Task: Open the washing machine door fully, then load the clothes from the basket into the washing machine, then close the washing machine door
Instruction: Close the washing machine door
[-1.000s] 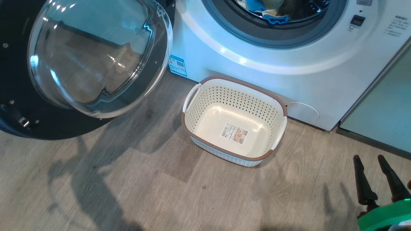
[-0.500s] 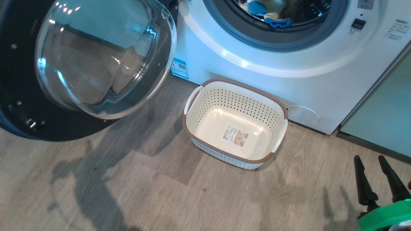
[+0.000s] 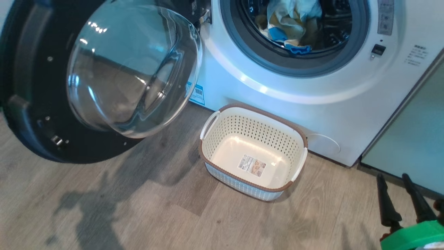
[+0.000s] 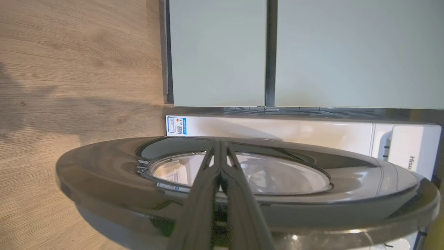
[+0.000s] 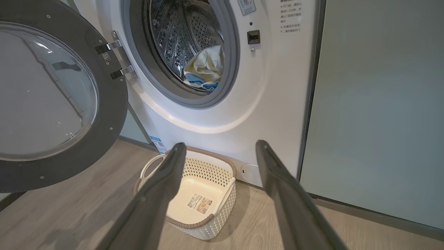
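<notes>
Where the grey wood-grain floor [image 3: 138,211] meets the units, the white front-loading washing machine [image 3: 312,90] stands with a pale green cabinet [image 3: 412,139] just beside it on the robot's right. Its grey-rimmed drum mouth is uncovered. The washing machine door [image 3: 20,86], round and glossy black, hangs wide open on the hinge [image 5: 118,59] at the mouth's left side, and its inner face with the clear bulging glass bowl [image 3: 135,69] turns toward the head camera. On the floor close against the foot of the machine, below the drum mouth, sits the cream perforated basket [image 3: 242,128] with a brown rim and two white handles, nothing in it. The clothes [image 3: 289,24], pale yellow with bright blue patches, lie heaped inside the steel drum near the front lip. At the lower right of the head view the right gripper [image 3: 393,177] hangs above the floor, well apart from the basket, its two dark fingers spread and holding nothing. In the left wrist view the left gripper [image 4: 220,142] has its fingers pressed together in front of the door's outer face; whether they touch it I cannot tell. A small blue QR sticker [image 3: 197,93] marks the machine's lower left corner, and a label sticker [image 3: 252,165] lies on the basket's bottom
</notes>
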Robot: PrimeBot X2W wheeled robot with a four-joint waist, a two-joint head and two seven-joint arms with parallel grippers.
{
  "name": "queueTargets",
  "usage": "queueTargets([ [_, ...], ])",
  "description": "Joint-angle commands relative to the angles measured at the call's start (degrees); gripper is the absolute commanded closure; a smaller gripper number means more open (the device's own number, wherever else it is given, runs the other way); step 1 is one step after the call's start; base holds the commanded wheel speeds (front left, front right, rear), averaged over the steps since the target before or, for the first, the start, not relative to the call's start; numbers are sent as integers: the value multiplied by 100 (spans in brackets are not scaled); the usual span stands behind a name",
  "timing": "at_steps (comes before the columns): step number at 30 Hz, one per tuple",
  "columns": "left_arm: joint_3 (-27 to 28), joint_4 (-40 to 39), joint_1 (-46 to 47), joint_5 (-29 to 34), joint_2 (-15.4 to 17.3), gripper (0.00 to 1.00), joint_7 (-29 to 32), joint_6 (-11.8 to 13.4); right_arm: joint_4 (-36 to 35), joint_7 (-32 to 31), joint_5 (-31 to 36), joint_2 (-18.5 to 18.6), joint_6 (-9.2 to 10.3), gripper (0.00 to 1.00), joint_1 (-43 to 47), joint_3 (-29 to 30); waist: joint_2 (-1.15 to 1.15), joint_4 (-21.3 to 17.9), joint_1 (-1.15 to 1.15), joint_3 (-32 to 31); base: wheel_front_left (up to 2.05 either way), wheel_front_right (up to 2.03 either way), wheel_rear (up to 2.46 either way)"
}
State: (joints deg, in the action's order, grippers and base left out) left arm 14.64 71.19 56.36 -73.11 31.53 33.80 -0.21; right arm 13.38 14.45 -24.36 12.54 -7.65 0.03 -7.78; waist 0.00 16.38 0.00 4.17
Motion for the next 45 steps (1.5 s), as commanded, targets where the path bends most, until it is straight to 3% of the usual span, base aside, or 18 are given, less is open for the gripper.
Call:
queueTargets([
  [1, 42, -158, 31, 25, 245, 100, 86, -57, -148, 55, 14, 93, 16, 0, 4, -85, 0, 8, 0, -51, 0, 0, 0],
  [18, -120, -6, -240, -9, -206, 100, 629, -452, -144, 55, 35, -145, 16, 0, 219, 53, 0, 46, 0, -506, 0, 0, 0],
  [45, -144, -309, -740, -275, -1206, 100, 1256, -648, -133, 55, 64, -465, 16, 0, 343, 185, 0, 32, 0, -820, 0, 0, 0],
])
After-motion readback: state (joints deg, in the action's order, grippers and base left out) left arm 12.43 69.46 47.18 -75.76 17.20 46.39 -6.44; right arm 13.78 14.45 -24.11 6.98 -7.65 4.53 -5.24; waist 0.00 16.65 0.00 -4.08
